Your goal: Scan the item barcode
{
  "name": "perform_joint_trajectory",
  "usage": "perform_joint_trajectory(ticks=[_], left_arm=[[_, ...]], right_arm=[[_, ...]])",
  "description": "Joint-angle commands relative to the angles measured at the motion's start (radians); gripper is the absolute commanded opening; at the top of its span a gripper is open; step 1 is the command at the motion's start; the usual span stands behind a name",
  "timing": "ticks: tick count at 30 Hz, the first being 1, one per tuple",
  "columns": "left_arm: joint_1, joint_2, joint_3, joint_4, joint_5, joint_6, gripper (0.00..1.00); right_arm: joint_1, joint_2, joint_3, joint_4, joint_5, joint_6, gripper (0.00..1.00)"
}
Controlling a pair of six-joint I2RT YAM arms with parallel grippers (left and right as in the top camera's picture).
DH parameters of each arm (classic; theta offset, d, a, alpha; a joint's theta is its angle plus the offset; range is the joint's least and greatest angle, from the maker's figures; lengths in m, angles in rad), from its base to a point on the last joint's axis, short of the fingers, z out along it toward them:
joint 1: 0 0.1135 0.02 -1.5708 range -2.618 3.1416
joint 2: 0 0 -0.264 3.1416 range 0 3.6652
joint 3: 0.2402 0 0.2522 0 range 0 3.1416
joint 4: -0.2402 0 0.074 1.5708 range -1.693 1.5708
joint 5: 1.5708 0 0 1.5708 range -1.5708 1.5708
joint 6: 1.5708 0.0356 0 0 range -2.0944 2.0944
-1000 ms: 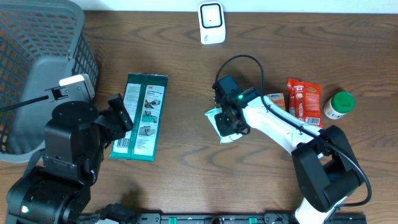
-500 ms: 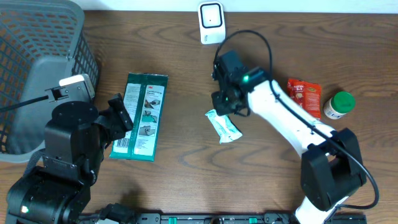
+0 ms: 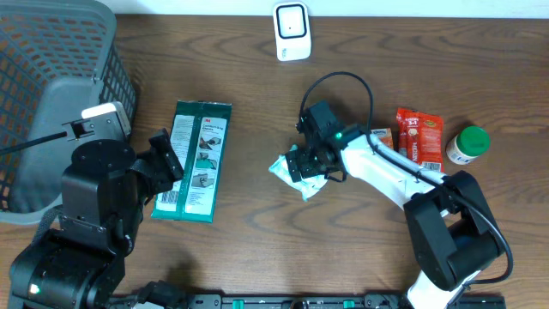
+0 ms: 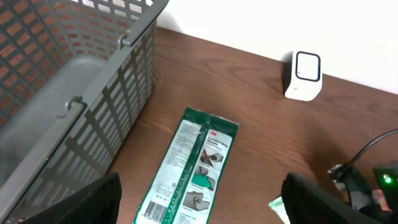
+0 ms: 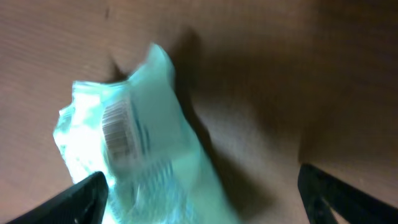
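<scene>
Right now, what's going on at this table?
The right gripper hovers, jaws open, over a pale packet lying on the table with its barcode up; nothing is gripped. The left gripper, also open, hangs above a green pack beside the basket. The scanner stands at the table's far edge, so no scan is happening yet.

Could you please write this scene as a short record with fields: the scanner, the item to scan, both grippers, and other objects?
Scanner: small white barcode scanner, at far edge of brown wooden table
Item: pale green plastic packet, on the table, barcode visible in the right wrist view
Right gripper: open, over the packet
Left gripper: open, empty, near flat green card package
Others: grey mesh basket; red snack packets; green-capped white bottle
</scene>
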Motion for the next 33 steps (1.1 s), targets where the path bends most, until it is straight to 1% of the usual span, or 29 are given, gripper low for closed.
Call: perform_joint_trajectory(ticks=[1,3,4,5,6,8,9,10,13,16,18,21,22,25,26,27,29,30,31,32,33], left_arm=[[0.002,-0.002,0.005,-0.001,-0.010,0.009,0.82],[0.002,-0.002,0.005,-0.001,-0.010,0.010,0.82],[0.002,-0.002,0.005,-0.001,-0.010,0.009,0.82],[0.002,-0.002,0.005,-0.001,-0.010,0.009,0.82],[0.002,-0.002,0.005,-0.001,-0.010,0.010,0.82],[0.002,-0.002,0.005,-0.001,-0.010,0.009,0.82],[0.002,-0.002,0.005,-0.001,-0.010,0.010,0.82],[0.002,-0.002,0.005,-0.001,-0.010,0.009,0.82],[0.002,-0.002,0.005,-0.001,-0.010,0.010,0.82],[0.002,-0.002,0.005,-0.001,-0.010,0.010,0.82],[0.002,-0.002,0.005,-0.001,-0.010,0.009,0.82],[0.002,-0.002,0.005,-0.001,-0.010,0.009,0.82],[0.002,-0.002,0.005,-0.001,-0.010,0.010,0.82],[0.002,-0.002,0.005,-0.001,-0.010,0.009,0.82],[0.002,-0.002,0.005,-0.001,-0.010,0.010,0.82],[0.002,-0.002,0.005,-0.001,-0.010,0.010,0.82],[0.002,-0.002,0.005,-0.001,-0.010,0.010,0.82],[0.002,-0.002,0.005,-0.001,-0.010,0.009,0.82],[0.002,-0.002,0.005,-0.001,-0.010,0.010,0.82],[0.002,-0.002,0.005,-0.001,-0.010,0.009,0.82],[0.002,-0.002,0.005,-0.001,-0.010,0.009,0.82]], right_arm=[[-0.014,-0.093,0.126,-0.100,-0.040,-0.035,0.92],[-0.013,-0.129,0.144,-0.173,-0.040,-0.035,0.81],[-0.010,-0.141,0.144,-0.204,-0.040,-0.035,0.70],[-0.003,-0.143,0.144,-0.225,-0.041,-0.034,0.53],[0.004,-0.142,0.143,-0.246,-0.041,-0.034,0.40],[0.020,-0.135,0.125,-0.261,-0.040,-0.035,0.25],[0.026,-0.134,0.112,-0.259,-0.040,-0.035,0.20],[0.036,-0.132,0.088,-0.245,-0.039,-0.034,0.18],[0.051,-0.126,0.020,-0.187,-0.029,-0.034,0.19],[0.052,-0.111,-0.072,-0.092,-0.029,-0.034,0.19],[0.051,-0.100,-0.134,-0.023,-0.006,-0.033,0.21],[0.044,-0.100,-0.167,0.009,-0.006,-0.018,0.22],[0.044,-0.100,-0.166,0.009,-0.013,-0.019,0.24],[0.042,-0.113,-0.121,-0.030,-0.078,-0.084,0.43],[0.039,-0.122,-0.092,-0.062,-0.096,-0.105,0.50],[0.033,-0.140,-0.023,-0.135,-0.125,-0.159,0.59],[0.026,-0.163,0.071,-0.230,-0.134,-0.232,0.66],[0.020,-0.175,0.130,-0.292,-0.133,-0.310,0.74],[0.016,-0.179,0.154,-0.317,-0.134,-0.349,0.81],[0.004,-0.185,0.199,-0.364,-0.129,-0.420,0.88],[-0.002,-0.185,0.207,-0.375,-0.130,-0.438,0.89]])
